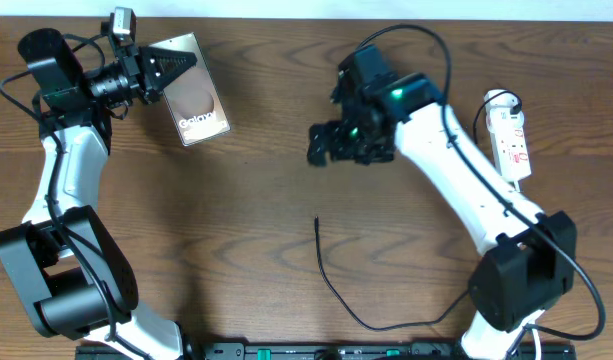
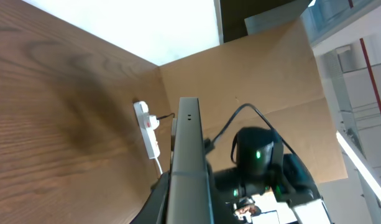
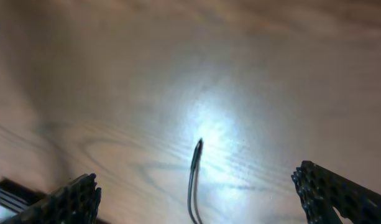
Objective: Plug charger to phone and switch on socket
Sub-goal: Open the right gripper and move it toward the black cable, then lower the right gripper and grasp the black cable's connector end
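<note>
Phone (image 1: 198, 102) is being clamped by its edge in the left gripper (image 1: 174, 66) at the far left of the table (image 1: 236, 220), screen facing up. Charger (image 1: 324, 270) is lying loose near centre (plug tip pointing far), while the right gripper (image 1: 324, 145) is hovering beyond that tip, jaws spread wide and grasping nothing. Socket (image 1: 510, 135) is lying at the far right.

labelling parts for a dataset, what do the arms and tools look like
Left arm and right arm: white links, black joints and bases, black cables looping alongside. Left tool and right tool are black, the right with ridged pads. A green light glows near the right wrist.
</note>
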You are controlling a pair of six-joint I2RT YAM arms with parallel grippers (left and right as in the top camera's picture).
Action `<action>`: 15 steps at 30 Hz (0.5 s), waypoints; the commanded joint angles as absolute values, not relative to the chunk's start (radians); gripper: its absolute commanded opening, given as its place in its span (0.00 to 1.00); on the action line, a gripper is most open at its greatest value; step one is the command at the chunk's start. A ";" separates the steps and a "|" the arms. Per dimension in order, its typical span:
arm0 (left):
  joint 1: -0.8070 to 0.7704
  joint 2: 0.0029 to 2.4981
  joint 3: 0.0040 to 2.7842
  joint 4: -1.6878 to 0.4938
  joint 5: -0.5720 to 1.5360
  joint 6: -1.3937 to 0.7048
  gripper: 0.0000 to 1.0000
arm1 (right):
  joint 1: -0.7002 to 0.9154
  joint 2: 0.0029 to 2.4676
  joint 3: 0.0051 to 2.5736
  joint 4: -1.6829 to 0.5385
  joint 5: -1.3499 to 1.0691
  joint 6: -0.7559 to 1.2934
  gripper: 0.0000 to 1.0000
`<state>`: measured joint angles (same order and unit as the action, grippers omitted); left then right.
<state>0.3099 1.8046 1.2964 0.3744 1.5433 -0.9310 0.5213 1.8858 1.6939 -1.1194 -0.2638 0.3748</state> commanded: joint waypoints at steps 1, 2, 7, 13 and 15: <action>0.308 1.797 1.308 0.384 1.573 -0.907 0.07 | 0.595 1.913 1.647 -1.134 -0.184 0.432 0.99; 0.309 1.797 1.308 0.384 1.573 -0.900 0.07 | 0.609 1.913 1.631 -1.134 -0.163 0.456 0.99; 0.314 1.797 1.308 0.384 1.573 -0.890 0.07 | 0.682 1.913 1.490 -1.098 -0.078 0.603 0.99; 0.314 1.797 1.308 0.384 1.571 -0.886 0.07 | 0.725 1.913 1.328 -0.999 -0.092 0.696 0.99; 0.314 1.797 1.308 0.384 1.570 -0.886 0.07 | 0.737 1.914 1.306 -0.982 -0.096 0.703 0.99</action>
<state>0.3103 1.8046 1.2964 0.3748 1.5433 -0.9001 0.7139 1.9106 1.3373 -1.0004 -0.1055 0.6456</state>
